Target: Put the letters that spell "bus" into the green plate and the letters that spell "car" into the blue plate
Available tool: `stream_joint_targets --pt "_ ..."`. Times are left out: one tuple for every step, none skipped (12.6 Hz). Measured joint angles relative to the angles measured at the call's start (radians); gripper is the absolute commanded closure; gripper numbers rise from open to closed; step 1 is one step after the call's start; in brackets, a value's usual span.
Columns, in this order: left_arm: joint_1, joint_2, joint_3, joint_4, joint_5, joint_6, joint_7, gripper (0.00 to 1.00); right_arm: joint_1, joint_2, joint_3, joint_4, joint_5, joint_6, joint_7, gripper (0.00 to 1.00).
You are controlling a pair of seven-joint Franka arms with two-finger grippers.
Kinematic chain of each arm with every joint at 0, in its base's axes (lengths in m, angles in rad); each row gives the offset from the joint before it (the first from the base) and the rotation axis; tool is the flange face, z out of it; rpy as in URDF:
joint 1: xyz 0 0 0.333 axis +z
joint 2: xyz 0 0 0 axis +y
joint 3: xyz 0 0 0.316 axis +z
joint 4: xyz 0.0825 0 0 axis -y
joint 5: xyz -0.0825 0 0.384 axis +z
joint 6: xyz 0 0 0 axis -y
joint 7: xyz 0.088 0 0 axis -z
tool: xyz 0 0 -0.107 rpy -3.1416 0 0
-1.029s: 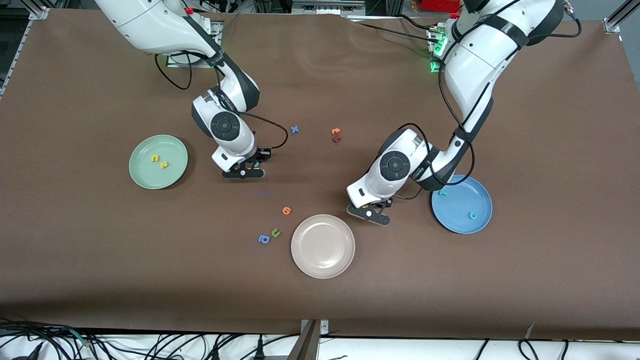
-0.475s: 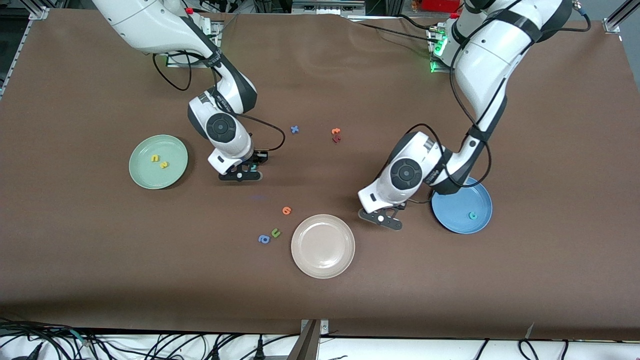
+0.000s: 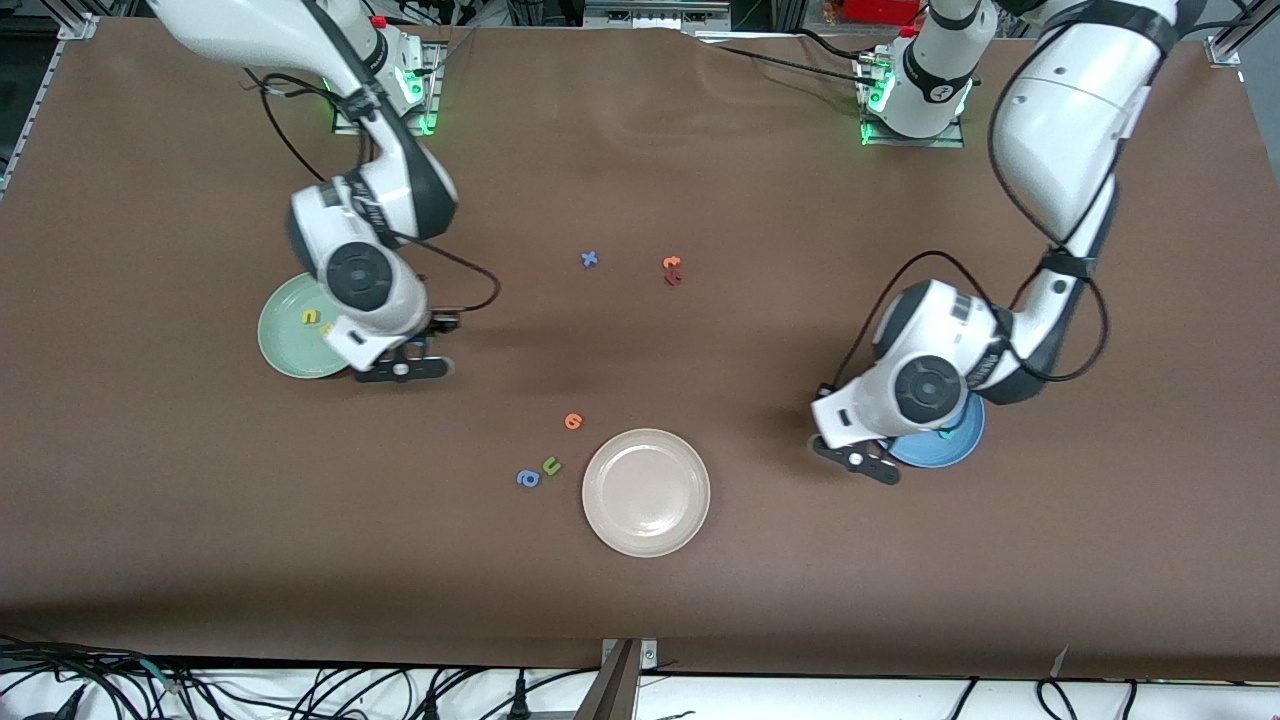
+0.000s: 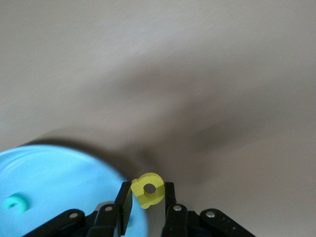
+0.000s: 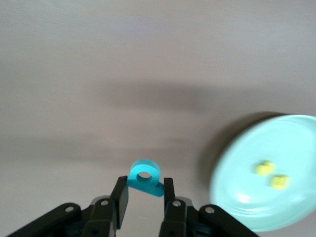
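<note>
My right gripper (image 3: 400,368) (image 5: 144,181) is shut on the teal b (image 5: 145,177). It hangs over the table just beside the green plate (image 3: 285,345) (image 5: 256,197), at the edge toward the table's middle. Two yellow letters (image 5: 265,168) (image 3: 310,317) lie in that plate. My left gripper (image 3: 860,462) (image 4: 147,187) is shut on the yellow a (image 4: 148,190). It hangs over the table at the rim of the blue plate (image 3: 950,445) (image 4: 59,182), which the left arm partly hides. A teal c (image 4: 15,202) lies in the blue plate.
A beige plate (image 3: 646,492) sits near the front middle. Beside it lie an orange letter (image 3: 573,421), a green u (image 3: 551,465) and a blue rounded letter (image 3: 528,479). A blue x (image 3: 590,259) and two orange-red letters (image 3: 672,270) lie farther back.
Both arms swung outward from the middle with their letters. The right gripper moved to the green plate's edge, and the left gripper moved to the blue plate's rim.
</note>
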Motion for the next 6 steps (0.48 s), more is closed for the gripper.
stream_joint_targets --pt "0.027 -0.006 0.000 -0.004 0.028 -0.031 0.029 0.94 -0.003 -0.013 -0.051 0.000 0.002 -0.034 -0.074 0.79" --pt "0.049 -0.009 0.000 -0.013 0.045 -0.045 0.049 0.92 -0.005 -0.018 -0.102 -0.003 0.007 -0.055 -0.144 0.79" --pt "0.063 -0.009 0.000 -0.024 0.062 -0.047 0.064 0.65 -0.007 -0.021 -0.155 -0.016 0.028 -0.063 -0.215 0.79" --pt "0.069 -0.009 -0.001 -0.038 0.081 -0.048 0.066 0.22 -0.008 -0.021 -0.209 -0.040 0.072 -0.063 -0.290 0.79" --pt "0.069 -0.009 -0.001 -0.045 0.084 -0.048 0.066 0.00 -0.009 -0.021 -0.254 -0.069 0.118 -0.060 -0.361 0.79" --pt "0.069 -0.010 -0.003 -0.047 0.086 -0.048 0.066 0.00 -0.011 -0.020 -0.287 -0.098 0.148 -0.048 -0.415 0.79"
